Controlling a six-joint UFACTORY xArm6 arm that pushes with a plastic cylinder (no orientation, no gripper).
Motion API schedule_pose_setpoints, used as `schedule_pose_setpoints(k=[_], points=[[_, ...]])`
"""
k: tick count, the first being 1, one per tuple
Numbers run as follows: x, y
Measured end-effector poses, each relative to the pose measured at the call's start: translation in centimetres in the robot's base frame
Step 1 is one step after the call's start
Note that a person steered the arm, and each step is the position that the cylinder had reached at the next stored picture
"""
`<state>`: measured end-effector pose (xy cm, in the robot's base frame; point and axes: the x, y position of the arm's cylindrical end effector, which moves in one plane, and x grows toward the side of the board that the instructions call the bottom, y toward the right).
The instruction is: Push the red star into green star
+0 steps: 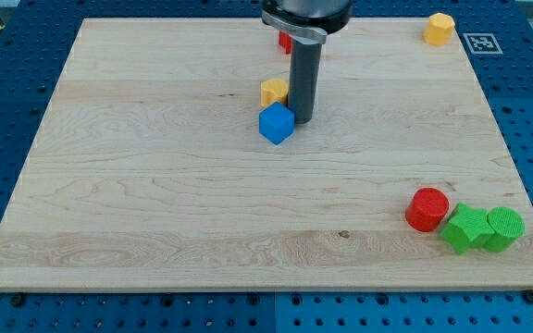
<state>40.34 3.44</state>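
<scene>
A red block [285,43] shows near the view's top centre. It is mostly hidden behind the arm's head, so its shape cannot be made out. The green star [465,228] lies at the view's bottom right, between a red cylinder [427,208] and a green cylinder [505,228], close against both. My tip [303,121] rests on the board near the centre, just right of a blue cube [277,123] and below the red block. It is far from the green star.
A yellow block [273,92] sits just above the blue cube, left of the rod. A yellow hexagonal block [440,29] lies at the board's top right corner. The wooden board [155,185] rests on a blue perforated table.
</scene>
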Motion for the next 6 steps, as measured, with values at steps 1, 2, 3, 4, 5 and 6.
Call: schedule_pose_setpoints(k=[1, 2, 3, 4, 5, 6], points=[[-0.2, -1.8], [0.0, -0.7], [1.1, 6.6], [-2.3, 9.9], [-7.3, 9.5], [-9.3, 5.0]])
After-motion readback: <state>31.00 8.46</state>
